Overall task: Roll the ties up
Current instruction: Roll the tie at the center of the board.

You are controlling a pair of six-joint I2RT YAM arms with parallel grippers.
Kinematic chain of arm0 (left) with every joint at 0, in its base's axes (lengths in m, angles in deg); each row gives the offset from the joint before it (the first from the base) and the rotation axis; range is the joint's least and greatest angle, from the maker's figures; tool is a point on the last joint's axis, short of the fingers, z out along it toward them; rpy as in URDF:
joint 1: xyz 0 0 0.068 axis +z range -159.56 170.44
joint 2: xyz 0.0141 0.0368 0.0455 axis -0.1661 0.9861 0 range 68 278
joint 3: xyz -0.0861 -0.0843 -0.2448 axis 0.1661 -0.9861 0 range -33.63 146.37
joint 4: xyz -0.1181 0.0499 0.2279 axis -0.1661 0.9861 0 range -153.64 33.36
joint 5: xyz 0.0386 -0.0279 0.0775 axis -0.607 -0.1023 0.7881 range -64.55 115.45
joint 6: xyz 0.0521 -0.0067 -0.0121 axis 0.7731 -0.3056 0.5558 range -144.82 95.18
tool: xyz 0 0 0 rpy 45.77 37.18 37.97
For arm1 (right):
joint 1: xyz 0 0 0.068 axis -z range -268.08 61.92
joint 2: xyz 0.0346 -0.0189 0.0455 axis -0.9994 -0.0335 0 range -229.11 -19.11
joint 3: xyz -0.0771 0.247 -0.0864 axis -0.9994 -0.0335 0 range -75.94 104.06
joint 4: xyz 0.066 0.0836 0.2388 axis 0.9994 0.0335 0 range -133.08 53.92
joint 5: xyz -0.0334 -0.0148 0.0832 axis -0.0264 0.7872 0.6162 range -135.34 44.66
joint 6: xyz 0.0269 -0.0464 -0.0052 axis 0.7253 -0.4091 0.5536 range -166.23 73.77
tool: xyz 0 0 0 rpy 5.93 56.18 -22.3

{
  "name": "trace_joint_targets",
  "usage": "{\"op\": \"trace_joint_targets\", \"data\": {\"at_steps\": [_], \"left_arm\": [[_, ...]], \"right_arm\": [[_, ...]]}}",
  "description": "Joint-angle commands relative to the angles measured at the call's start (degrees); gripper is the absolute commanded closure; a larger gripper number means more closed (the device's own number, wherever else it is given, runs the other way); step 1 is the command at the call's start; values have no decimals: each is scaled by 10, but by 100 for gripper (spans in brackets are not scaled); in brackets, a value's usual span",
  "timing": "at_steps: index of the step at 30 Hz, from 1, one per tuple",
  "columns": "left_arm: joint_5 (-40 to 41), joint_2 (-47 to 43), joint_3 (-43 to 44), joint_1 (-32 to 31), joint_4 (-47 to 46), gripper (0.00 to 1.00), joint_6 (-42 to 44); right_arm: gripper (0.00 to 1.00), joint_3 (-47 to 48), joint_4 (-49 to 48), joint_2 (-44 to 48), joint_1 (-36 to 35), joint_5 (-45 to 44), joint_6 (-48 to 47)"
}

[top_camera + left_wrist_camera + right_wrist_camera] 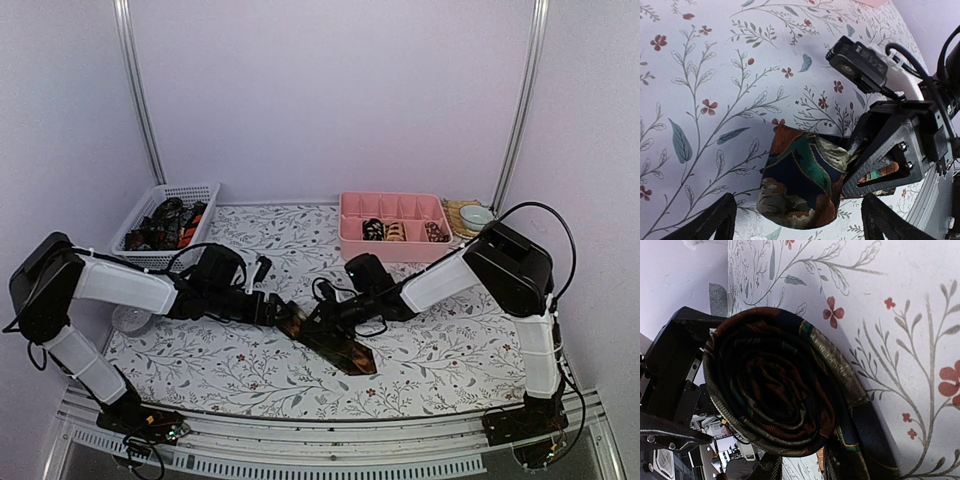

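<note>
A dark patterned tie in navy, green and rust lies mid-table. Its pointed end [358, 360] is flat, and the rest is wound into a coil [298, 322]. The left wrist view shows the coil side-on [800, 180]; the right wrist view shows its spiral end [775, 385]. My right gripper [330, 315] is shut on the coil, with tie fabric pinched between its fingers [875, 170]. My left gripper [275, 310] is open, its fingertips [710, 222] standing on either side of the coil without gripping it. More rolled ties [397, 232] sit in the pink tray.
A white mesh basket [135, 222] holding loose ties stands at the back left. The pink compartment tray [345, 228] is at the back right, with a small bowl [476, 214] on a mat beside it. The table carries a floral cloth [450, 350].
</note>
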Motion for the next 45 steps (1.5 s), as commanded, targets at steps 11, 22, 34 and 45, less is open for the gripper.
{"op": "trace_joint_targets", "data": {"at_steps": [11,22,34,45], "left_arm": [[-152,94,12,50,-39,10,129],[-216,124,-7,46,-76,28,158],[-163,124,-23,31,-108,58,151],[-145,122,-9,29,-76,74,109]], "right_arm": [[73,-4,21,-68,3,-10,-12],[73,-12,22,-64,10,-9,-14],[73,-13,24,-70,15,-7,-17],[67,-10,76,-23,13,-51,-69]]}}
